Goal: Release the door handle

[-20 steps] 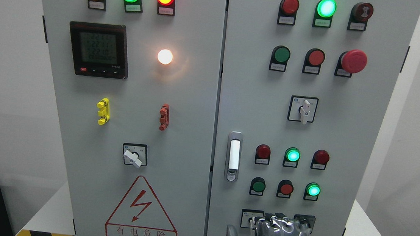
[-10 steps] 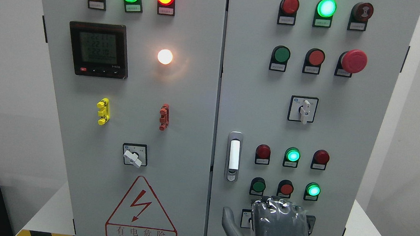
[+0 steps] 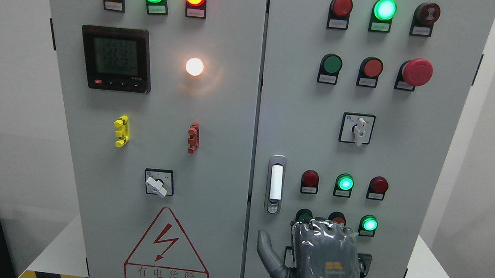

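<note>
- My right hand (image 3: 315, 263), grey and wrapped in clear plastic, is raised in front of the lower part of the grey cabinet's right door (image 3: 428, 172), back toward the camera, holding nothing.
- Its thumb (image 3: 267, 250) sticks out to the left; the fingers (image 3: 325, 226) curl forward at the top.
- The fingers cover part of the lower row of round buttons (image 3: 369, 224).
- The silver recessed door handle with a white lever (image 3: 275, 184) stands upright above and left of my hand, apart from it.
</note>
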Controlling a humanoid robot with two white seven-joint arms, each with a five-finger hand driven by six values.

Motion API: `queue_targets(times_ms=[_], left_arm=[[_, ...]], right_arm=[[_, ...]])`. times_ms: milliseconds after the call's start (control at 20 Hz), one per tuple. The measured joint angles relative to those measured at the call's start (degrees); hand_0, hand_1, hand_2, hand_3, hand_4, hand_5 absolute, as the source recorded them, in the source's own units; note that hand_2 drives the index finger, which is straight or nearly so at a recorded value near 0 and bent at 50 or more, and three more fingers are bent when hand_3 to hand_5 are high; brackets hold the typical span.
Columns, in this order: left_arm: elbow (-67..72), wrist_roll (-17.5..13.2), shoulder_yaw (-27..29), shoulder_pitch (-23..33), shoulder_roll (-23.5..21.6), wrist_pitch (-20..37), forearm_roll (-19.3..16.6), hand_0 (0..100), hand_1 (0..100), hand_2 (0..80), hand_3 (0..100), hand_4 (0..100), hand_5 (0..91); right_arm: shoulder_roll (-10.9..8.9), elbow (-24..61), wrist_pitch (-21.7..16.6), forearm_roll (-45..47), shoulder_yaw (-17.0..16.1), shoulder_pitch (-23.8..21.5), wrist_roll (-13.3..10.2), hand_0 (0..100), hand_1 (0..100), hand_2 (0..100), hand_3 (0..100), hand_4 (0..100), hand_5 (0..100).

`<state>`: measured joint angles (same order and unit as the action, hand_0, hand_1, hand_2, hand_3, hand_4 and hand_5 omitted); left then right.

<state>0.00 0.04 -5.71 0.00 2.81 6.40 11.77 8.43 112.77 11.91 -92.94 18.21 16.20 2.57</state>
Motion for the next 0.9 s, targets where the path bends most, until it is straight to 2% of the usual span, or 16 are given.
queue_targets(times_ms=[701,901], left_arm=[[0.0,0.0,0.0,0.0,0.0,0.0,0.0,12,39,0.0,0,0,0.0],[0.0,0.0,0.0,0.0,0.0,0.0,0.0,12,39,0.0,0,0,0.0]], right_arm=[[0.09,-1.8,2.4,0.9,1.0,2.3,0.4,34,0,100,100,91,92],[0.11,-2.6,3.4,1.0,1.1,3.2,1.2,34,0,100,100,91,92]])
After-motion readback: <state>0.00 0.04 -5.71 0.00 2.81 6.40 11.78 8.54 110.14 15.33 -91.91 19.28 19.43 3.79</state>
